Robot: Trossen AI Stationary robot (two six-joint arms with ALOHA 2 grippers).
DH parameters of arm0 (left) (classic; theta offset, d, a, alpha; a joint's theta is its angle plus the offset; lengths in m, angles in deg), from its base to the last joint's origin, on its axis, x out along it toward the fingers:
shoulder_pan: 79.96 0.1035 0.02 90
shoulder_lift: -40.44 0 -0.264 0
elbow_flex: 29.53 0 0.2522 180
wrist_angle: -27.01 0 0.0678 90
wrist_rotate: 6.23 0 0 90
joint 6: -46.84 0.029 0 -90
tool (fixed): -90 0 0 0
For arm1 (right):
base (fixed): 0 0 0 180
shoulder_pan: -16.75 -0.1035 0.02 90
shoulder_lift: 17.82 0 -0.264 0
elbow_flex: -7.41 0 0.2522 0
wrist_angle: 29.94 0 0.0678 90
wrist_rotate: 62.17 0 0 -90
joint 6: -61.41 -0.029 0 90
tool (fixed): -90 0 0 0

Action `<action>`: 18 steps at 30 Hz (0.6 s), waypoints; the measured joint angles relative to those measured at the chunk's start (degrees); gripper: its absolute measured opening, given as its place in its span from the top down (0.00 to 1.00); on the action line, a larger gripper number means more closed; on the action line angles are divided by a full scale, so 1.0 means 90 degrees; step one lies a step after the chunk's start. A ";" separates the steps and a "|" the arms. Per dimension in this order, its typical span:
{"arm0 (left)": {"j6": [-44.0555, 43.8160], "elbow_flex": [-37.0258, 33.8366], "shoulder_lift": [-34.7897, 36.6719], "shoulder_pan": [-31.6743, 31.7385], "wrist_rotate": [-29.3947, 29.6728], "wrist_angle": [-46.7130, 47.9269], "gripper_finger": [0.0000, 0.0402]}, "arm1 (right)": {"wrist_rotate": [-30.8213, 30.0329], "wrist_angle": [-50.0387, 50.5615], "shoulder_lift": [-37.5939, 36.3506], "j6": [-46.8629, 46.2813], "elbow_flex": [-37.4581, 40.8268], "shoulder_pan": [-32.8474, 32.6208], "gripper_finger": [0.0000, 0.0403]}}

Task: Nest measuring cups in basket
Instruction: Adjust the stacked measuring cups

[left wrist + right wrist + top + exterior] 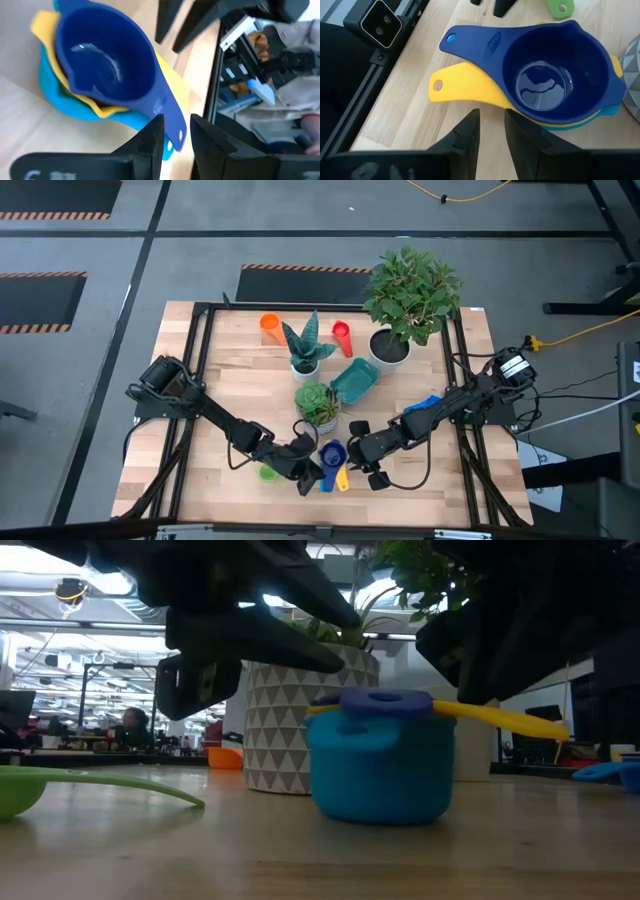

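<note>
A light blue cup [380, 775] stands mid-tabletop [300, 860] with a yellow cup [510, 720] and a dark blue cup [385, 702] nested in it. Behind sits a white patterned pot [275, 730]. A green cup [25, 790] lies at the left; dark arm parts loom overhead.

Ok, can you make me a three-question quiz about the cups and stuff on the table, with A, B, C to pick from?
1. Where is the green cup?
A. Alone on the table, beside the left gripper
B. In the basket
C. On top of the stack

2. How many cups are stacked together?
A. One
B. Three
C. Six

3. What is in the basket?
A. The stack
B. A plant
C. No cups

Answers:
1 A, it lies by itself on the wood.
2 B, the dark blue cup sits in the yellow cup, which sits in the light blue cup.
3 C, the high view shows no cup inside it; the stack stands apart from it.
</note>
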 joint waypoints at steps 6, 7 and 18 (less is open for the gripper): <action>0.0002 0.0000 0.0000 -0.0024 -0.0594 0.0014 0.78 | 0.0003 0.0363 0.0000 0.0006 -0.0002 0.0000 0.77; 0.0000 0.0000 0.0000 -0.0040 -0.0687 0.0026 0.78 | 0.0003 0.0501 -0.0001 0.0003 -0.0002 0.0000 0.77; -0.0005 0.0000 0.0000 -0.0127 -0.0316 0.0690 0.78 | 0.0003 0.0818 0.0048 -0.0169 -0.0009 -0.0039 0.77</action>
